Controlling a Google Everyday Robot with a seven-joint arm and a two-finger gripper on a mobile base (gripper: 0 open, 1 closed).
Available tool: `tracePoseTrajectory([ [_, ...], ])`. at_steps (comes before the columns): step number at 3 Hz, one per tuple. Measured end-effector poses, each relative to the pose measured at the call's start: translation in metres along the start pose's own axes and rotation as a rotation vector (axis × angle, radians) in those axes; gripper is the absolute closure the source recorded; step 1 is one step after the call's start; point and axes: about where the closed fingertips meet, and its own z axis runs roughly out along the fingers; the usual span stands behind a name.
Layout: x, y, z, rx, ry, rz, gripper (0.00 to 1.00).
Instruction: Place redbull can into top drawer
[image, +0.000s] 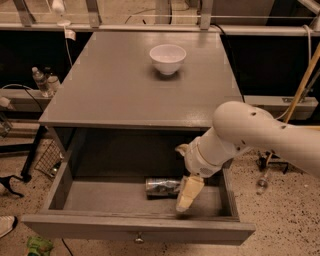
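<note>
High front view, angled down; claw (184, 181) in top drawer (135, 227).

For your list, off-task items: one white bowl (167, 58), upright near the rear of the grey tabletop (115, 95); plastic bottles (41, 81) at your far left; one wooden pole (303, 84) leaning at right. Gripper (182, 176): low, front right, fingers apart.
</note>
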Motion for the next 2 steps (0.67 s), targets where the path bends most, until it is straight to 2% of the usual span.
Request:
tracePoseTrajectory([
  [1,0.024,0.004,-0.036,0.066,0.008,0.056,0.0],
  [2,0.058,0.009,-0.071,0.126,0.011,0.142,0.0],
])
